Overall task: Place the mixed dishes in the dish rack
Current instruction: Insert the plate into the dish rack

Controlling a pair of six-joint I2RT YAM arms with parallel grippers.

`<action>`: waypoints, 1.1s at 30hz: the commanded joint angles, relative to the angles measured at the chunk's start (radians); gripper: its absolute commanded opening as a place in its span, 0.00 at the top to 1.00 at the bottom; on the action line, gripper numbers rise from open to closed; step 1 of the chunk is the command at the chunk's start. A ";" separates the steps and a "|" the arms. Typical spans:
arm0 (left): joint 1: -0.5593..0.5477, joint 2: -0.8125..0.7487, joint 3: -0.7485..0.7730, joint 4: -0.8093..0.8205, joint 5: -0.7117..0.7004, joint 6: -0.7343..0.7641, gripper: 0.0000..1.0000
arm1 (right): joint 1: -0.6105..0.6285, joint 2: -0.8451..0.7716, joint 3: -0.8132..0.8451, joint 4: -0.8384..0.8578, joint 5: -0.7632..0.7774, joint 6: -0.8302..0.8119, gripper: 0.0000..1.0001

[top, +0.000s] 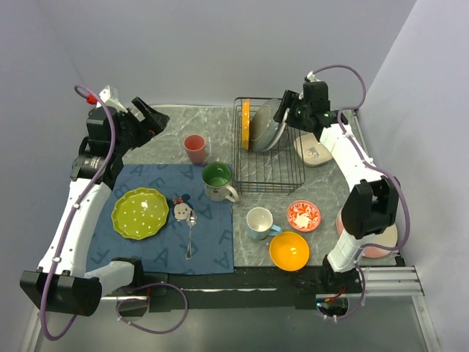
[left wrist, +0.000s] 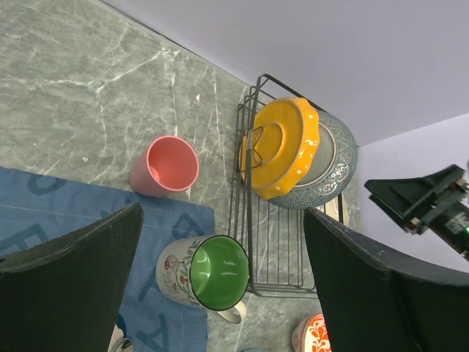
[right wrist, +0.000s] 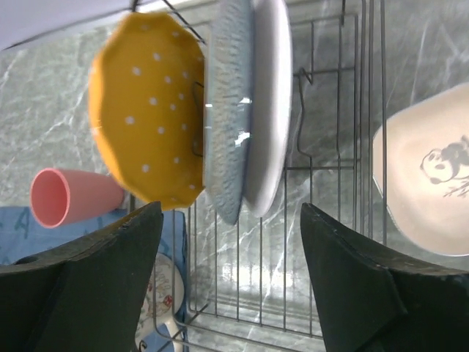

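Fingers of right gripper [top: 284,111]: spread wide, empty, just beside the grey patterned-rim plate [right wrist: 229,110].
Fingers of left gripper [top: 150,119]: spread wide, empty, hovering at far left.
Near row: orange round bowl [top: 289,250], white blue-handled mug [top: 259,222], small red-patterned dish [top: 303,215], none loaded.
Blue cloth mat [top: 157,253]: lime-green scalloped plate [top: 140,213], green-lined floral mug [top: 218,180] waiting.
Black wire dish rack [top: 293,176]: orange dotted scalloped plate, grey plate and white plate on edge at its far end.
Next, I'd judge: draw right arm straight back, fingers wide, so no plate tips.
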 commanded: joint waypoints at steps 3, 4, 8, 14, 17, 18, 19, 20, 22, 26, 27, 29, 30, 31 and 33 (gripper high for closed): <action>0.005 -0.022 -0.013 0.010 -0.004 0.015 0.03 | -0.039 -0.001 -0.020 0.074 -0.001 0.105 0.26; 0.005 -0.022 -0.013 0.012 -0.004 0.015 0.03 | -0.044 -0.006 -0.028 0.080 -0.001 0.109 0.30; 0.005 -0.016 -0.013 0.013 -0.002 0.013 0.03 | -0.074 -0.018 -0.052 0.091 0.009 0.131 0.38; 0.005 -0.008 -0.016 0.018 0.001 0.006 0.03 | -0.094 0.006 -0.048 0.082 -0.003 0.140 0.42; 0.005 -0.004 -0.015 0.021 0.007 0.001 0.03 | -0.097 0.047 -0.023 0.076 -0.010 0.142 0.44; 0.005 -0.002 -0.015 0.019 0.008 -0.001 0.03 | -0.097 0.057 -0.015 0.074 -0.012 0.142 0.44; 0.005 -0.001 -0.012 0.018 0.010 -0.001 0.03 | -0.097 0.067 -0.009 0.069 -0.018 0.142 0.44; 0.005 -0.001 -0.010 0.016 0.010 -0.001 0.03 | -0.097 0.086 0.006 0.063 -0.020 0.142 0.45; 0.005 -0.001 -0.010 0.013 0.008 -0.001 0.03 | -0.097 0.104 0.021 0.056 -0.023 0.142 0.46; 0.005 -0.002 -0.012 0.015 0.007 -0.004 0.03 | -0.097 0.123 0.017 0.069 -0.041 0.139 0.46; 0.005 0.001 -0.012 0.015 0.007 -0.004 0.03 | -0.097 0.124 0.017 0.069 -0.046 0.138 0.46; 0.005 0.001 -0.012 0.016 0.007 -0.005 0.03 | -0.097 0.126 0.011 0.086 -0.064 0.132 0.46; 0.005 0.004 -0.012 0.016 0.010 -0.007 0.03 | -0.097 0.126 0.008 0.092 -0.070 0.129 0.46; 0.005 0.005 -0.010 0.016 0.011 -0.007 0.03 | -0.097 0.126 0.008 0.097 -0.083 0.125 0.46; 0.005 0.008 -0.010 0.018 0.014 -0.007 0.03 | -0.097 0.137 0.017 0.100 -0.110 0.117 0.46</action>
